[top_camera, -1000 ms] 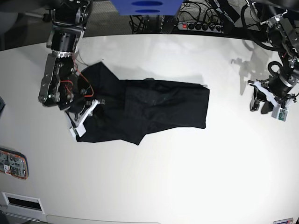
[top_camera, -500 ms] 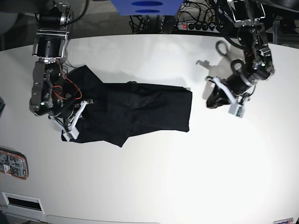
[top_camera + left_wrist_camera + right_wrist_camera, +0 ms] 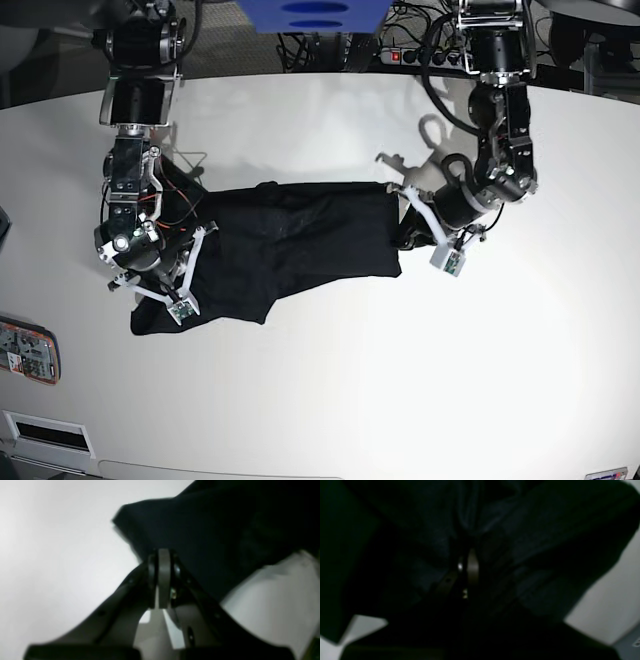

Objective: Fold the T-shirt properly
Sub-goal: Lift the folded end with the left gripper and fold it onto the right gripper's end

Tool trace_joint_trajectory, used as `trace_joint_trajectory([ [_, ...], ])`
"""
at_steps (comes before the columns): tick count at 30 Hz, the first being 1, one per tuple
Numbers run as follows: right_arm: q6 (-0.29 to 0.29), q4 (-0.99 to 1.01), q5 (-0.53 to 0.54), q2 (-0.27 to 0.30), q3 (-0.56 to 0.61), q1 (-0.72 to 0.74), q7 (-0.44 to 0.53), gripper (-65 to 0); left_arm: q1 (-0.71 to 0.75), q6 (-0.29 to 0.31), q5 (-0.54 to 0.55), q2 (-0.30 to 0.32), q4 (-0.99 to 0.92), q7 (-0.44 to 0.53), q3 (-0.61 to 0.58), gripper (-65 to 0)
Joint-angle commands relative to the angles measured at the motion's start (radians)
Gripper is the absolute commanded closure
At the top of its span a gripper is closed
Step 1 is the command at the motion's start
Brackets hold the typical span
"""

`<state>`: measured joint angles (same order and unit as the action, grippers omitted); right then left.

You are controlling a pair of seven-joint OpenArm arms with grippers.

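The black T-shirt (image 3: 290, 250) lies crumpled and partly folded on the white table (image 3: 400, 380), left of centre. My right gripper (image 3: 150, 298) is on its left end; in the right wrist view the fingers (image 3: 471, 565) are shut with dark fabric (image 3: 532, 555) bunched around them. My left gripper (image 3: 403, 228) is at the shirt's right edge. In the left wrist view its fingers (image 3: 163, 557) are pressed together, tips at the edge of the fabric (image 3: 212, 535); no cloth shows between them.
An orange-edged device (image 3: 28, 350) lies at the table's left edge, and a white unit (image 3: 45, 432) sits at the front left corner. A power strip (image 3: 430, 55) and cables lie behind the table, with a blue object (image 3: 310, 15) at the top.
My left arm has swung in from the far right to the shirt's right edge. My right gripper has moved slightly toward the front, and the shirt has shifted left.
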<state>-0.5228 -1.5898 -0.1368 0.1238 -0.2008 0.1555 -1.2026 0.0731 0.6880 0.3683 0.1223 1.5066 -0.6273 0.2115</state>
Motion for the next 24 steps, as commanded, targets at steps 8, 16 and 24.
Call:
trace_joint_trajectory([
  [8, 0.005, -0.189, 0.003, -0.025, 0.11, 0.023, -0.082, 0.0, -0.077, 0.01, -0.147, -0.063, -0.048, 0.022, -0.096, 0.0],
  [16, 0.005, -0.226, -0.001, -0.148, 0.156, 0.022, -0.102, 0.0, -0.077, 0.01, -0.142, -0.068, -0.05, 0.022, -0.209, 0.0],
  [24, 0.117, -0.229, -0.001, -0.157, 0.317, 0.014, -0.102, 0.0, -0.081, 0.01, -0.144, -0.069, -0.051, 0.022, -0.228, 0.0],
])
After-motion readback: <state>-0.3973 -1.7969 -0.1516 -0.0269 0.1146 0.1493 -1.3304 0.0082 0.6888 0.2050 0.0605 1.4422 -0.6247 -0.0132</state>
